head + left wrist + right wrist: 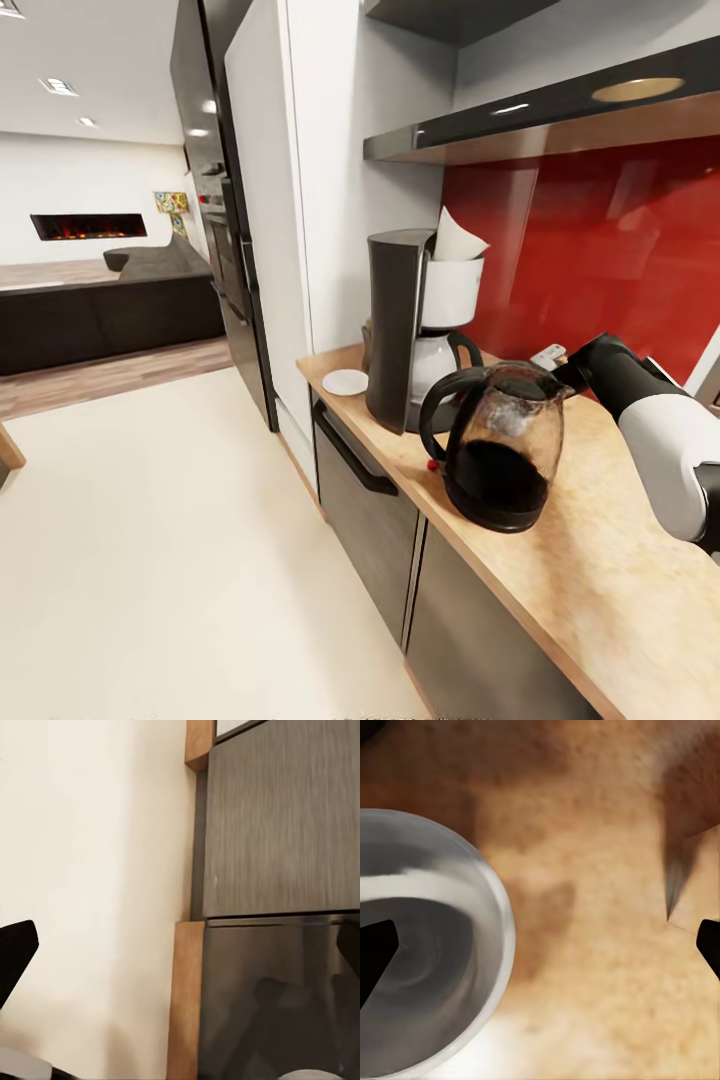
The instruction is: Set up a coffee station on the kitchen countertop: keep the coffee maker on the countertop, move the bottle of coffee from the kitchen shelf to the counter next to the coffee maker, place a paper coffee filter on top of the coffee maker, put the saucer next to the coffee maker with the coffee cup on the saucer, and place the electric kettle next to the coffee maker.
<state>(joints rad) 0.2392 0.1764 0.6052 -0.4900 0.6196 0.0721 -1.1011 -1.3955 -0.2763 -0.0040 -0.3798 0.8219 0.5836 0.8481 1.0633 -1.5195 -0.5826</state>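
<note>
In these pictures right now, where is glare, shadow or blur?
Head view: the glossy kitchen shelf carries bright streaks, the red wall panel pale reflections, and the electric kettle a soft shadow on the kitchen countertop. Right wrist view: the round white rim is blurred, with dark shadows on the wood. Left wrist view: the lower cabinet door mirrors dim shapes.

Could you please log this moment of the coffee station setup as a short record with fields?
countertop: kitchen countertop, tan wood grain
coffee maker: coffee maker upright near the counter's far end
filter: paper coffee filter sticking up from the top of the coffee maker
kettle: electric kettle upright on the counter, in front of the coffee maker
saucer: saucer on the counter beside the coffee maker, nothing on it
cup: coffee cup seen from above on the counter
right gripper: right gripper open above the cup's rim
left gripper: left gripper open, facing cabinet fronts
</note>
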